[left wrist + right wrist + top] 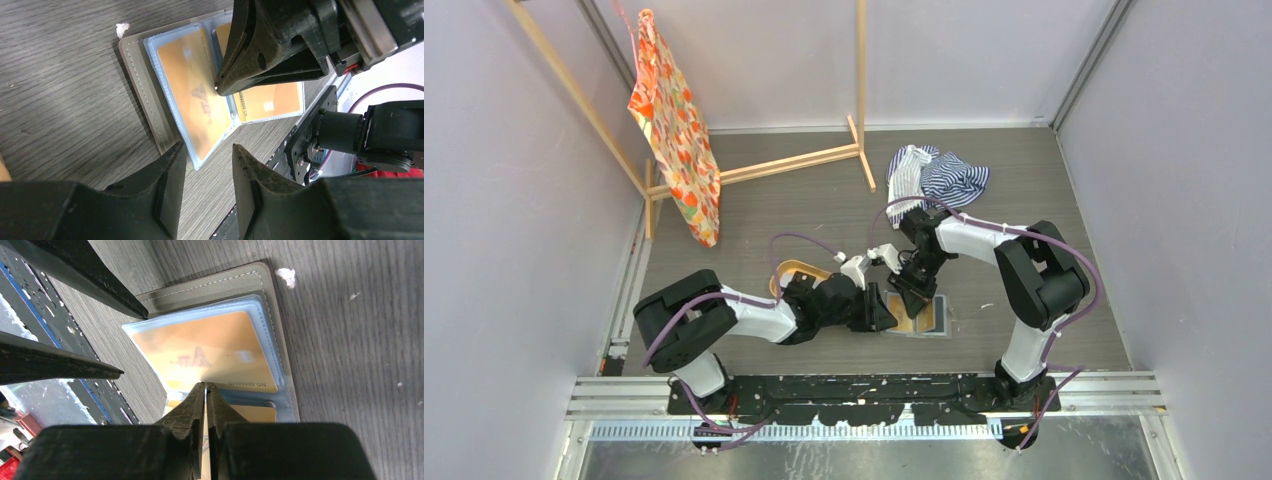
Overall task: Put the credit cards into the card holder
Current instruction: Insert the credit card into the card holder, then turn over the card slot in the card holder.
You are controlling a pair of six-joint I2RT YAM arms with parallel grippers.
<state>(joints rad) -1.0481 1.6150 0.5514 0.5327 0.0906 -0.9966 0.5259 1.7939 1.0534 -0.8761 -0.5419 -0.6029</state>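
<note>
Sitting a little way left of the card holder, an oval orange tray (796, 264) is resting on the table, apart from it. Closer to the holder, the left gripper (207, 172) is hovering low at its edge, its fingers standing partly apart and gripping nothing, with the free corner of a sleeve already in the gap. The small grey-brown stitched folding card holder (145, 95) is lying open and flat on the table. Its clear blue-tinted plastic sleeves (135, 330) are lifting from the fold, and thin orange-tan rectangular credit cards (192, 85) are showing inside them. At the holder's fold, the right gripper (205, 390) is touching down with its fingers drawn together to a sliver; I cannot tell whether it is nipping a sleeve edge. The cards are likely handling as light, stiff and slick, best pinched by a short edge and slid in flat. The sleeves are looking floppy and snug, so the other gripper is probably needing to pin a sleeve's mouth down.
</note>
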